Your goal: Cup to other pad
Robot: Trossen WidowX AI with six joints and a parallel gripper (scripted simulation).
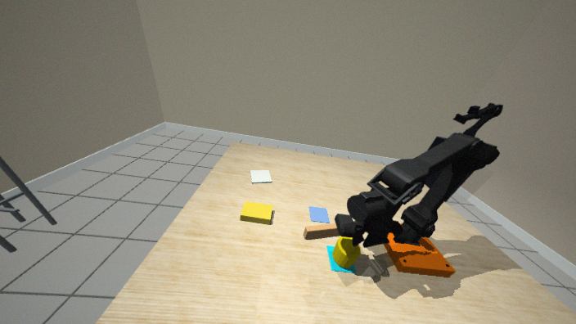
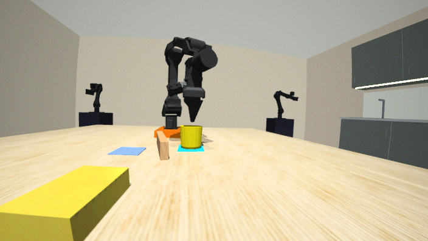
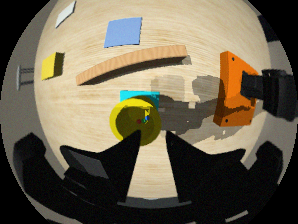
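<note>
The yellow cup (image 1: 346, 254) (image 2: 191, 137) (image 3: 131, 125) stands upright on the cyan pad (image 1: 336, 268) (image 2: 191, 150) (image 3: 131, 94). Several small coloured marbles (image 3: 146, 118) lie inside it in the wrist view. The blue pad (image 1: 318, 214) (image 2: 127, 151) (image 3: 123, 32) is bare, on the far side of a wooden bar. My gripper (image 1: 360, 245) (image 2: 193, 121) (image 3: 153, 133) is partly open with nothing between its fingers. In the exterior view its fingertips are just above the cup's rim.
The wooden bar (image 1: 321, 231) (image 2: 163, 147) (image 3: 132, 60) stands between the two pads. A yellow block (image 1: 257, 212) (image 2: 73, 192) (image 3: 50, 66) and a white square (image 1: 261, 176) (image 3: 65, 14) lie farther out. The arm's orange base (image 1: 425, 263) (image 2: 162, 133) (image 3: 229, 80) is close behind the cup.
</note>
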